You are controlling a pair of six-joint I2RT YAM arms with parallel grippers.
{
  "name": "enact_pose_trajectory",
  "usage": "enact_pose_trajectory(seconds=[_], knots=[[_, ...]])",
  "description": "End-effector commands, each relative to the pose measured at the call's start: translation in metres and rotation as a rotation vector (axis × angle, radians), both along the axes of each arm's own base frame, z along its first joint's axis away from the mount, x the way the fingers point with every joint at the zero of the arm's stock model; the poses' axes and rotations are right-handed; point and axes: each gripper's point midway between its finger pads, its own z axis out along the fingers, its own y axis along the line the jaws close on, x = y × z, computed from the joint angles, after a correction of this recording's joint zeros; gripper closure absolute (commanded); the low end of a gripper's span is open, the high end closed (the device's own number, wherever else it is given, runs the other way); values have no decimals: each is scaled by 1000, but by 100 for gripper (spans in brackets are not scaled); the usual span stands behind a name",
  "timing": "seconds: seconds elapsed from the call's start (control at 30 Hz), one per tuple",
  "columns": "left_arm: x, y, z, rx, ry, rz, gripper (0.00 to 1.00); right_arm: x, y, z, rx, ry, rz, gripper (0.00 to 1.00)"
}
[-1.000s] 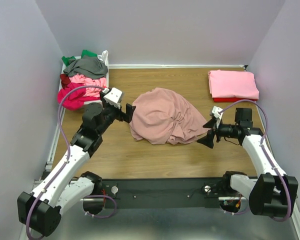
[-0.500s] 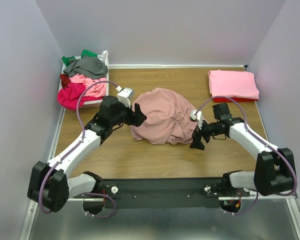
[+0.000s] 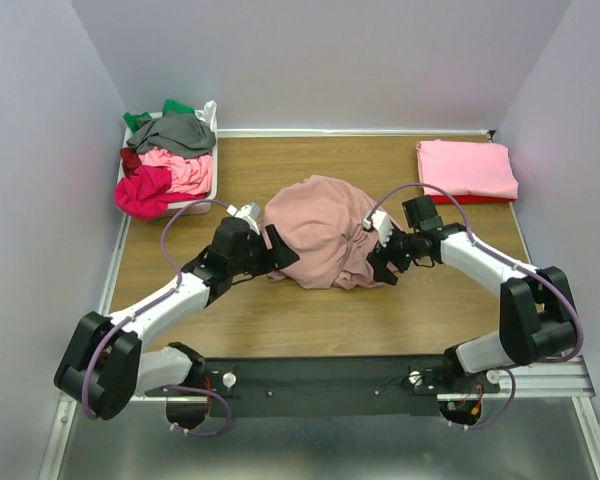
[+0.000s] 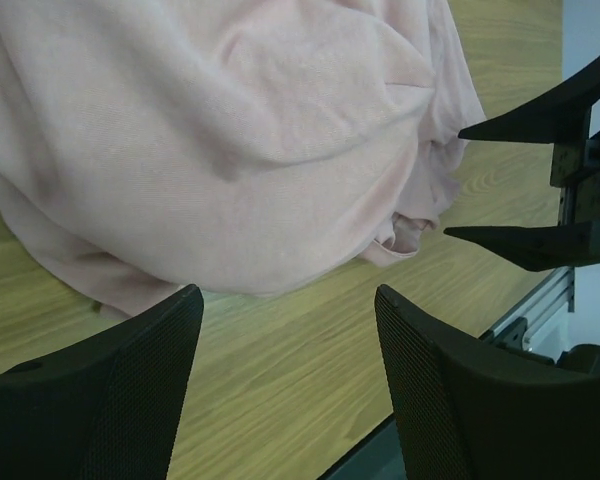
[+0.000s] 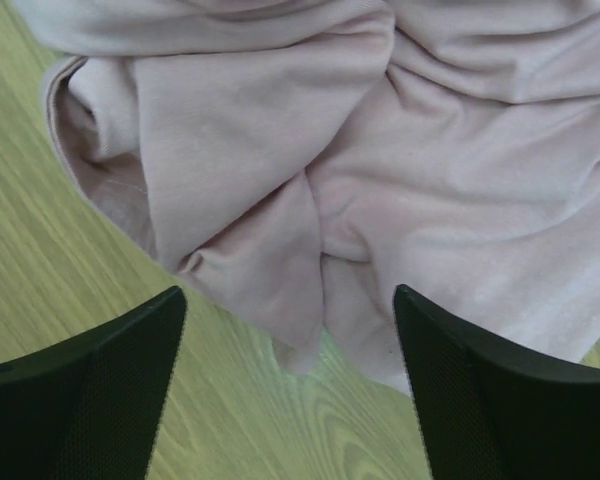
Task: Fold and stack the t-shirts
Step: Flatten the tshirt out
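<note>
Dusty-pink t-shirt (image 3: 325,230) lies crumpled between both arms; left fingers (image 4: 110,390) and right fingers (image 5: 490,390), spread wide, flank its edges.

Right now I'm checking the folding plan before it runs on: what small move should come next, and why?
Probably ease both grippers in and close on cloth edges. The dusty-pink t-shirt lies crumpled in a heap on the table; the left gripper and right gripper flank it, both open, with nothing pinched yet.
</note>
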Motion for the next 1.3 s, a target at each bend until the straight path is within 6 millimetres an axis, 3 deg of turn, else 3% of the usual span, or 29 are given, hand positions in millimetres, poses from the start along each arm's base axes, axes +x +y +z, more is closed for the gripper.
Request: enact_pose_trajectory(seconds=[0.0, 0.27, 0.3, 0.4, 0.43, 0.57, 0.8, 1.03, 1.27], knots=[[7, -6, -8, -45, 36, 70, 23, 15, 1, 1, -18, -36, -49, 13], [10, -16, -22, -38, 75, 51, 24, 9, 7, -7, -4, 4, -37, 40], [10, -16, -24, -37, 83, 55, 24, 8, 8, -8, -3, 9, -36, 47], [11, -13, -33, 0, 126, 82, 28, 7, 8, -9, -3, 13, -35, 57], [7, -9, -42, 35, 155, 86, 30, 8, 8, -8, -2, 14, -36, 60], [4, -7, -40, 62, 151, 93, 30, 8, 9, -11, -5, 22, -38, 64], [-4, 8, -45, 115, 137, 121, 27, 7, 10, -12, 0, 35, -45, 98], [-12, 11, -65, 145, 172, 104, 27, 6, 10, -9, 5, 27, -43, 100], [3, 3, -61, 131, 145, 110, 28, 3, 9, -10, 5, 31, -44, 100]])
